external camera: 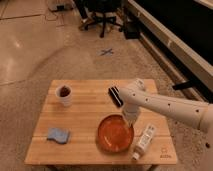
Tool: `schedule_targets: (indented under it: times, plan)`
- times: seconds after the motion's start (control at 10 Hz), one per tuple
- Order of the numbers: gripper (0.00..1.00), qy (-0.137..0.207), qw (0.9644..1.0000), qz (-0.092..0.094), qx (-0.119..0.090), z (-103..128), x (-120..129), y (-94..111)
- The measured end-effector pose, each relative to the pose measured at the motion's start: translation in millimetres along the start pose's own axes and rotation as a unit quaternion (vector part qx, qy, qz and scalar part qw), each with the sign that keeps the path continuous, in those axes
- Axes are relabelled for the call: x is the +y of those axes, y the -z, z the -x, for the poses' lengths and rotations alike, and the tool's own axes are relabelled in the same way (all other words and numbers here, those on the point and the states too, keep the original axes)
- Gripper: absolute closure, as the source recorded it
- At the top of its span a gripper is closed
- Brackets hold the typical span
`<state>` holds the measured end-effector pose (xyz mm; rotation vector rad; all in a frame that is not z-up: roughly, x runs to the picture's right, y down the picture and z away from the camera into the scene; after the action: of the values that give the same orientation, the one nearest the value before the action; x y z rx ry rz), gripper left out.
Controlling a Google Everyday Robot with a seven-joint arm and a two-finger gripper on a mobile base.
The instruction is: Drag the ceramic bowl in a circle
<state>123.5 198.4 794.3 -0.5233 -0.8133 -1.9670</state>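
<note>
The drag looks under way rather than finished. The arm (165, 102) reaches in from the right and bends down so that the claw (129, 120) sits at the far right rim of the bowl (115, 133), its fingers drawn tight together on or against that rim. Whether they actually pinch the rim or only press on it is hard to tell, since the wrist covers the contact. With the claw engaged like this, my reading is that the bowl is part way round its circle. Nothing on the surface (90, 117) marks the path, so how much of the loop is done and how much is left cannot be read from this view. What remains, at the least, is to bring the bowl round to close the loop and then let go.

The bowl is wide, shallow and round, glossy orange-red inside with a darker rim. It sits flat on the wooden surface, in the near right part, close to the near edge. It appears empty.

Just to its right lies a white bottle (143, 141), near enough that a swing that way could knock it. A white cup (64, 95) stands far left, and a blue sponge (58, 134) lies near left, both well apart from the bowl.
</note>
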Motion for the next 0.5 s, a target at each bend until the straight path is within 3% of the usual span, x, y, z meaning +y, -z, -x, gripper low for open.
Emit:
schedule_targets:
  times: [0.3, 0.5]
  plan:
    - [0.95, 0.034, 0.9991, -0.025, 0.004, -2.8, -40.9, 1.3]
    - [0.95, 0.05, 0.998, -0.036, 0.012, -16.7, -59.2, 4.1]
